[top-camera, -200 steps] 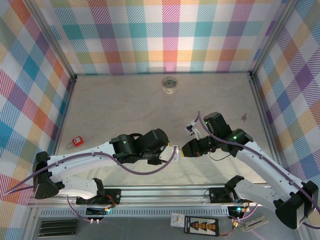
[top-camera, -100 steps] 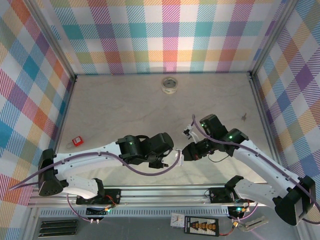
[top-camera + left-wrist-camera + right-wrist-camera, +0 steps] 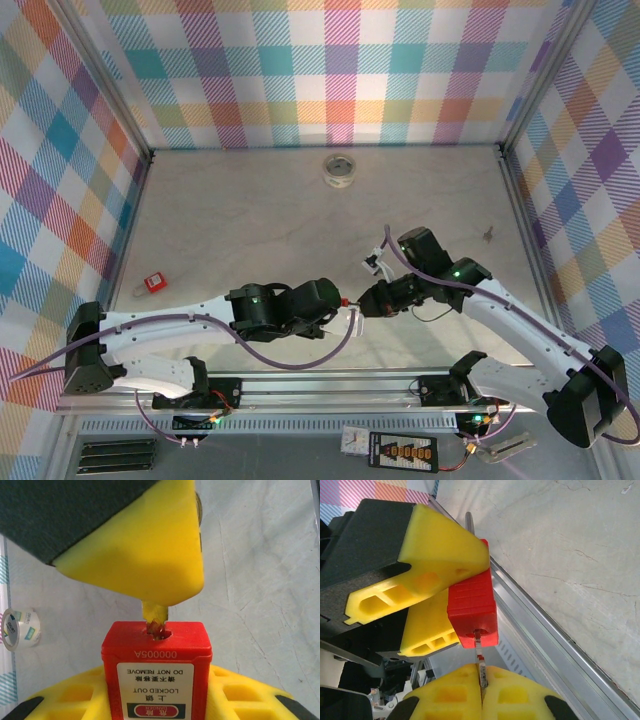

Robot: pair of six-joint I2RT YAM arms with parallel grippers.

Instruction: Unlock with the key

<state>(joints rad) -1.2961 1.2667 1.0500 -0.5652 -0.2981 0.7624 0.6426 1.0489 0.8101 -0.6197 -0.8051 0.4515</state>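
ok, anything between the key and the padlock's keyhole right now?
Nothing visible. The key, pinched in the right claw, has its tip at the keyhole of the red padlock, which the left claw holds.

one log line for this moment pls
left gripper: shut on padlock | right gripper: shut on key | key tip: in keyhole | step: insertion

The pale, marbled counter is walled on three sides by checked panels. A roll of clear tape lies flat near its far edge, about midway across. A small red padlock lies by the left wall (well apart from the tape). A tiny dark speck, too small to identify, sits toward the right wall.
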